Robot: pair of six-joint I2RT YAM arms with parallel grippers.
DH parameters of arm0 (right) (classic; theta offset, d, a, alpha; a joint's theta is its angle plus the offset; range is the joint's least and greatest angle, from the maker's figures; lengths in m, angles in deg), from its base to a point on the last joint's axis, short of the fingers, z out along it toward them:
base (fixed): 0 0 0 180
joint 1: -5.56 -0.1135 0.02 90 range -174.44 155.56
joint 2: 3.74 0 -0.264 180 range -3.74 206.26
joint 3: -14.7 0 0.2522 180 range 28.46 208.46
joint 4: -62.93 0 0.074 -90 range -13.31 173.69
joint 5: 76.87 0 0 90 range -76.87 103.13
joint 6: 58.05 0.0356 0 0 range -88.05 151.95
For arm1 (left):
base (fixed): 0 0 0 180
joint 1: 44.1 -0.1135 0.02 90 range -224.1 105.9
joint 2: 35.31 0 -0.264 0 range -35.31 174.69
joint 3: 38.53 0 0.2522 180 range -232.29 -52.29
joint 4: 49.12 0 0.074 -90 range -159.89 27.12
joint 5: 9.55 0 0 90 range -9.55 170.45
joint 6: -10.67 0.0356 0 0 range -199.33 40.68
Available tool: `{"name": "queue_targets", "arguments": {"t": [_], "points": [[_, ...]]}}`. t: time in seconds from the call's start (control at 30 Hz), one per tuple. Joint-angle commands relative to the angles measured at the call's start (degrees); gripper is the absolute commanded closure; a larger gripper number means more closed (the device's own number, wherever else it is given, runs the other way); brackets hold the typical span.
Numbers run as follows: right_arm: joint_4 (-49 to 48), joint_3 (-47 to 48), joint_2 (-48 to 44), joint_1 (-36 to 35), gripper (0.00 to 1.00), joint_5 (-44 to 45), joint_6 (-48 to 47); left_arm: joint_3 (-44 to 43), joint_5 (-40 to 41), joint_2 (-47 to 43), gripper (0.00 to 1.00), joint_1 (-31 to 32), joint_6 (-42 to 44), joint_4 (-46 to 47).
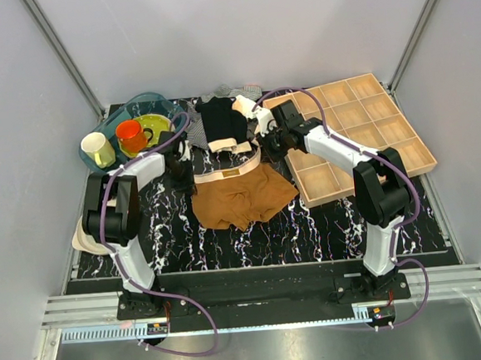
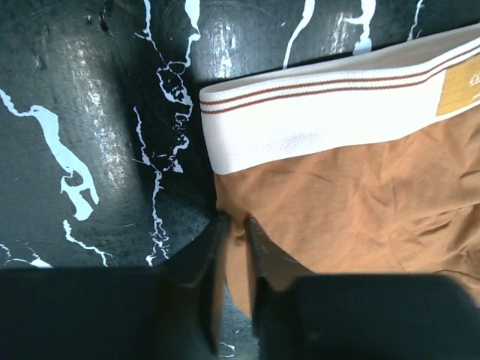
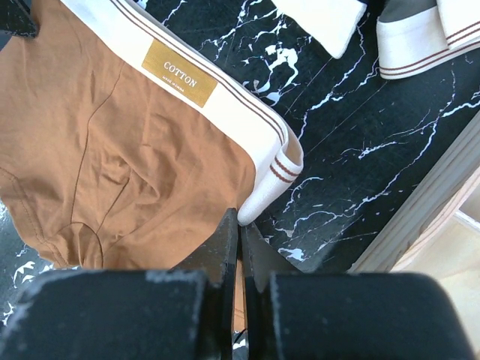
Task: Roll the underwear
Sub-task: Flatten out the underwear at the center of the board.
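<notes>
On the black marbled worktop (image 1: 335, 222), the left pincer (image 2: 236, 221) and the right pincer (image 3: 238, 223) are each clamping a side edge of the rust-brown fabric underwear (image 1: 242, 198), beginning the roll; next, I think, both must turn it over together.

Up top, looks steeply down from above and behind the arm bases, far enough to take in the whole table (image 1: 327, 223). On each wrist, points down from very close: left over the underwear (image 2: 337, 202) at its left waistband corner, right over the right corner. Shares between wrist views the underwear with its gold label (image 3: 180, 73) and the worktop.
</notes>
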Motion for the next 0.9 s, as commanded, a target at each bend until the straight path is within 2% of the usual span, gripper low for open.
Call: {"name": "queue_targets", "arguments": {"t": [0.0, 0.03, 0.23, 0.4, 0.6, 0.73, 0.87], "points": [[-1.6, -0.2, -2.1, 0.2, 0.95, -2.2, 1.0, -2.0, 3.1, -1.3, 0.91, 1.0, 0.6, -0.8], [-1.6, -0.3, -2.4, 0.2, 0.95, -2.4, 1.0, -2.0, 2.9, -3.1, 1.0, 1.2, 0.5, -0.8], [-0.7, -1.4, -4.5, 0.2, 0.95, -6.4, 0.2, 2.6, -0.5, -13.6, 1.0, 2.5, -1.7, 0.8], [-0.4, -2.6, -7.8, 0.0, 0.95, -12.2, -0.4, 8.7, -1.2, -29.2, 1.0, 2.9, -4.7, -0.1], [-0.8, -5.0, -16.8, -0.8, 0.95, -16.3, -0.4, 12.9, -2.3, -45.6, 1.0, 3.0, -7.8, -5.6], [-2.5, -8.3, -20.8, -0.9, 0.94, -12.5, 0.3, 13.9, -0.9, -52.2, 1.0, 3.0, -8.8, -9.2], [-5.8, -10.8, -19.3, -0.9, 0.92, -6.7, 0.9, 15.1, 0.8, -51.4, 1.0, 2.9, -8.3, -8.9]]}}
